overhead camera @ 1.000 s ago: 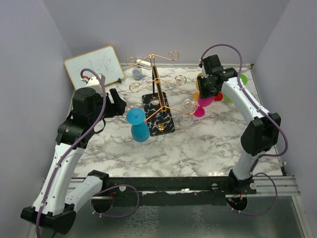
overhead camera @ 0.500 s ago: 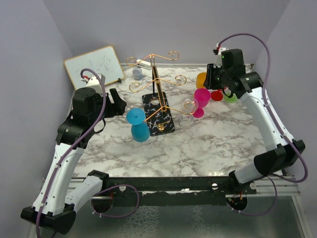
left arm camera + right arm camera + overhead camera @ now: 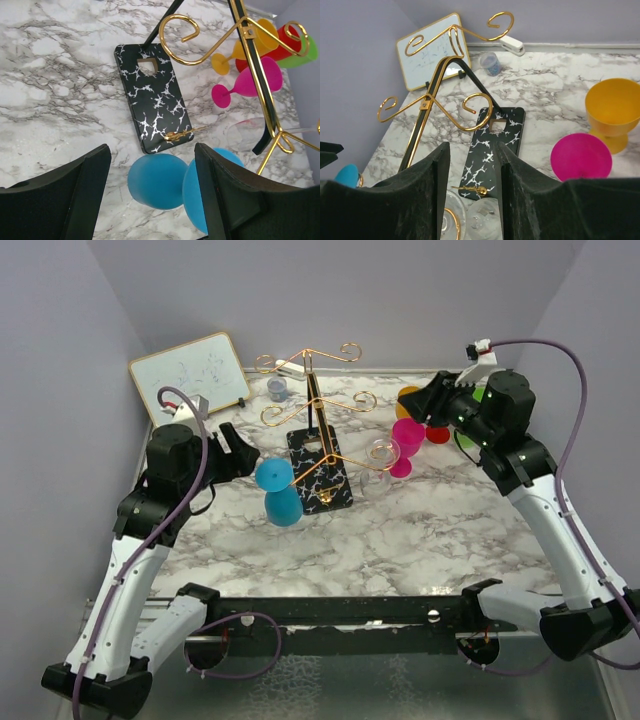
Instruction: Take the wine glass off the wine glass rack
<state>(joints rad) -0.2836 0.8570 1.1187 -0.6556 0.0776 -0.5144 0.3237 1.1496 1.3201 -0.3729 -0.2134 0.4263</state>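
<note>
Your right end effector (image 3: 471, 150) is released and grips nothing, at 1 o'clock of the pink wine glass (image 3: 406, 436). That glass stands upright on the table (image 3: 400, 530), at 3 o'clock of the wine glass rack (image 3: 318, 405). Your left end effector (image 3: 150, 150) gapes empty. The table is white, grey-veined marble; the walls (image 3: 400, 300) are lilac, with a whiteboard (image 3: 190, 373) at 10 o'clock.
</note>
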